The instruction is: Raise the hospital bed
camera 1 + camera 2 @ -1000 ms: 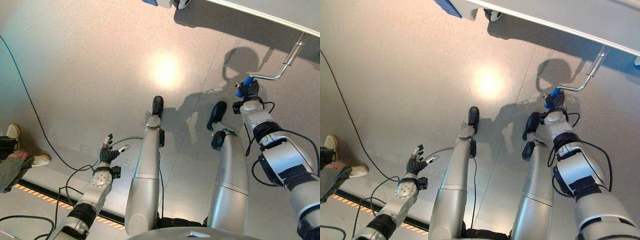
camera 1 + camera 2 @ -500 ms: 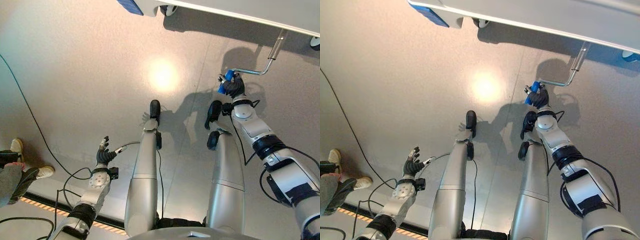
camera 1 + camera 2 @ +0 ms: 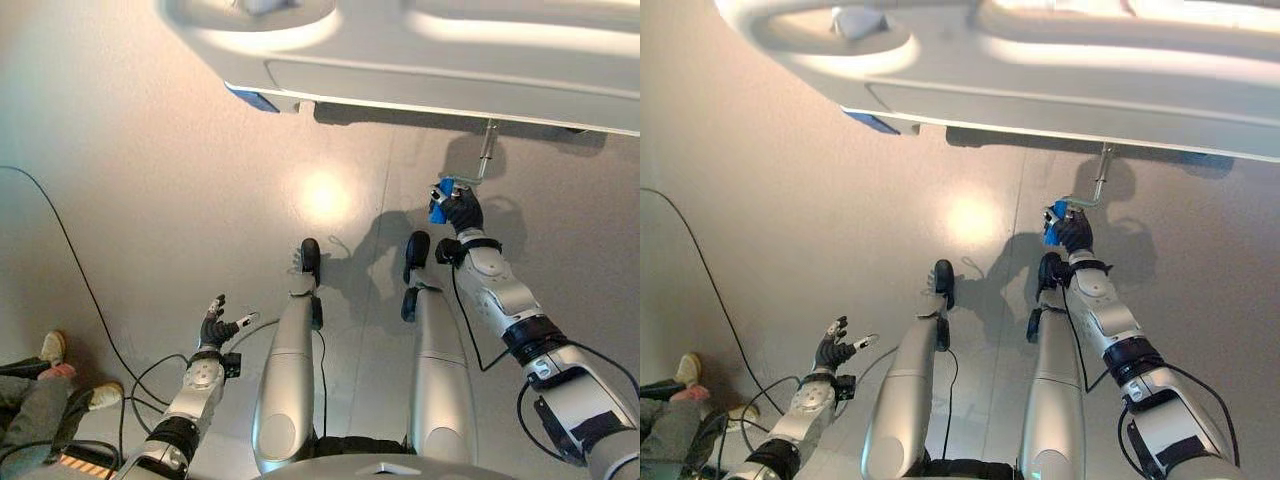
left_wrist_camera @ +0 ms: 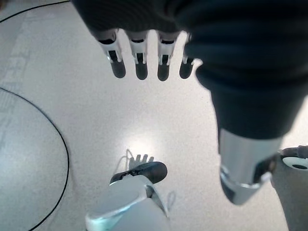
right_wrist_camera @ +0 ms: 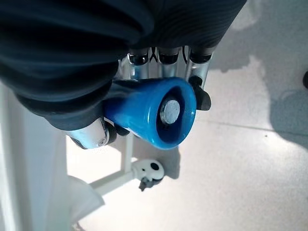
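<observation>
Hospital bed (image 3: 420, 70) spans the far side of the head views, its white frame running left-right and cut off at the top and right edges. A metal crank (image 3: 486, 150) hangs from under the bed's near edge on the robot's right; the shaft runs from the frame toward the robot, then bends sideways into a blue crank handle (image 3: 439, 206). Right robot hand (image 3: 462, 212) is clenched around the blue crank handle. In the right wrist view the handle (image 5: 156, 115) sticks out of the fist end-on, metal rod end visible in its centre, fingers (image 5: 197, 82) wrapped behind it; the rest of the handle is hidden by the hand's cover. A white caster (image 5: 150, 169) on the bed frame shows past the fist.

Left robot hand (image 3: 213, 330) hangs low on the robot's left over the grey floor (image 3: 150, 200), well apart from the bed, fingers (image 4: 139, 62) straight and released, holding nothing.

A person's legs and shoes (image 3: 50, 375) are at the lower left edge, partly cut off. A small blue part (image 3: 255, 100) under the bed's left end is too small to identify.
</observation>
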Controlling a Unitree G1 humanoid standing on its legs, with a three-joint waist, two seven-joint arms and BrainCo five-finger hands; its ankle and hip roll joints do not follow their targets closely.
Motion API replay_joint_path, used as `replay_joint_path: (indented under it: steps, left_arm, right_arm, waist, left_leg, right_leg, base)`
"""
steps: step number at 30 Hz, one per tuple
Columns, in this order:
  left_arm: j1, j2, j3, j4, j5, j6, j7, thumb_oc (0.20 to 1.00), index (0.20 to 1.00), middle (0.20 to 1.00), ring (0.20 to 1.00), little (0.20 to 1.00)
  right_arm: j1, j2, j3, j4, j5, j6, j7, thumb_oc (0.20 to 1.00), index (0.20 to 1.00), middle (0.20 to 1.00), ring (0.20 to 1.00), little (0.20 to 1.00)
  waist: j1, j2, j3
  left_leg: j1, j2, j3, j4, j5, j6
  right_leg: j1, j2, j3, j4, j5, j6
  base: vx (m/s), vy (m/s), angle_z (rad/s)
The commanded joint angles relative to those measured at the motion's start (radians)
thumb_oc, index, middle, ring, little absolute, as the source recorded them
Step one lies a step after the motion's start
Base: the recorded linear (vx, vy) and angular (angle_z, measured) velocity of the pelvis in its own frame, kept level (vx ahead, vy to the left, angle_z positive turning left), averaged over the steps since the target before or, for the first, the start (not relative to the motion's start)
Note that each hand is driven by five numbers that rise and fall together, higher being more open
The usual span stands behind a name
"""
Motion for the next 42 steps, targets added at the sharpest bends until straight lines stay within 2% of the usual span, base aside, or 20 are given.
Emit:
replay_joint_path:
  steps: [1, 14, 25, 30, 34, 38, 40, 42]
  left_arm:
    - [0.054, 0.029, 0.027, 0.026, 0.049, 0.0, -0.01, 1.0, 1.0, 1.0, 1.0, 1.0]
    - [0.085, 0.023, 0.063, 0.028, 0.063, 0.003, -0.032, 1.0, 1.0, 1.0, 1.0, 1.0]
    - [0.107, 0.021, 0.092, 0.018, 0.056, -0.003, -0.026, 1.0, 1.0, 1.0, 1.0, 1.0]
    - [0.127, 0.023, 0.1, -0.002, 0.054, -0.008, -0.018, 1.0, 1.0, 1.0, 1.0, 1.0]
    - [0.135, 0.024, 0.1, -0.017, 0.054, -0.01, -0.012, 1.0, 1.0, 1.0, 1.0, 1.0]
    - [0.143, 0.027, 0.102, -0.051, 0.056, -0.019, 0.009, 1.0, 1.0, 1.0, 1.0, 1.0]
    - [0.147, 0.026, 0.099, -0.068, 0.057, -0.022, 0.02, 1.0, 1.0, 1.0, 1.0, 1.0]
    - [0.15, 0.027, 0.096, -0.075, 0.057, -0.026, 0.028, 1.0, 1.0, 1.0, 1.0, 1.0]
  right_arm:
    - [-0.149, 0.004, -0.126, -0.352, 0.023, -0.275, 0.065, 0.2, 0.2, 0.2, 0.2, 0.2]
    - [-0.048, -0.023, -0.251, -0.401, 0.109, -0.308, 0.078, 0.2, 0.2, 0.2, 0.2, 0.2]
    - [0.055, -0.062, -0.361, -0.37, 0.042, -0.304, 0.015, 0.2, 0.2, 0.2, 0.2, 0.2]
    - [0.091, -0.099, -0.419, -0.34, -0.099, -0.287, -0.087, 0.2, 0.2, 0.2, 0.2, 0.2]
    - [0.098, -0.109, -0.428, -0.323, -0.176, -0.262, -0.132, 0.2, 0.2, 0.2, 0.2, 0.2]
    - [0.099, -0.156, -0.448, -0.287, -0.394, -0.181, -0.24, 0.2, 0.2, 0.2, 0.2, 0.2]
    - [0.1, -0.16, -0.457, -0.277, -0.436, -0.165, -0.263, 0.2, 0.2, 0.2, 0.2, 0.2]
    - [0.092, -0.186, -0.458, -0.24, -0.517, -0.121, -0.295, 0.2, 0.2, 0.2, 0.2, 0.2]
  waist:
    - [-0.007, -0.027, -0.014]
    - [-0.031, -0.028, -0.014]
    - [-0.048, -0.051, -0.014]
    - [-0.056, -0.059, -0.014]
    - [-0.058, -0.065, -0.014]
    - [-0.063, -0.077, -0.014]
    - [-0.064, -0.078, -0.014]
    - [-0.064, -0.078, -0.014]
  left_leg:
    - [0.058, -0.038, 0.036, -0.01, 0.029, 0.028]
    - [0.172, -0.012, 0.047, -0.067, 0.052, 0.018]
    - [0.168, 0.008, 0.052, -0.069, 0.056, 0.023]
    - [0.15, 0.024, 0.058, -0.069, 0.062, 0.024]
    - [0.14, 0.029, 0.059, -0.068, 0.064, 0.023]
    - [0.116, 0.037, 0.057, -0.066, 0.065, 0.024]
    - [0.102, 0.038, 0.056, -0.06, 0.065, 0.024]
    - [0.093, 0.038, 0.052, -0.054, 0.058, 0.023]
  right_leg:
    - [0.123, -0.012, 0.02, 0.006, -0.032, 0.091]
    - [0.208, 0.021, 0.037, -0.038, -0.02, 0.081]
    - [0.185, 0.05, 0.055, -0.036, -0.015, 0.072]
    - [0.15, 0.066, 0.067, -0.032, -0.013, 0.068]
    - [0.133, 0.075, 0.074, -0.026, -0.013, 0.065]
    - [0.102, 0.086, 0.08, -0.017, -0.014, 0.062]
    - [0.088, 0.087, 0.082, -0.012, -0.014, 0.061]
    - [0.076, 0.088, 0.083, 0.0, -0.025, 0.06]
  base:
    - [-0.02, -0.041, -0.04]
    - [-0.01, -0.036, -0.05]
    - [-0.01, -0.023, -0.04]
    - [-0.01, -0.031, -0.11]
    - [0.0, -0.027, -0.09]
    - [0.0, -0.044, -0.05]
    - [0.0, -0.041, -0.07]
    - [0.0, -0.014, -0.02]
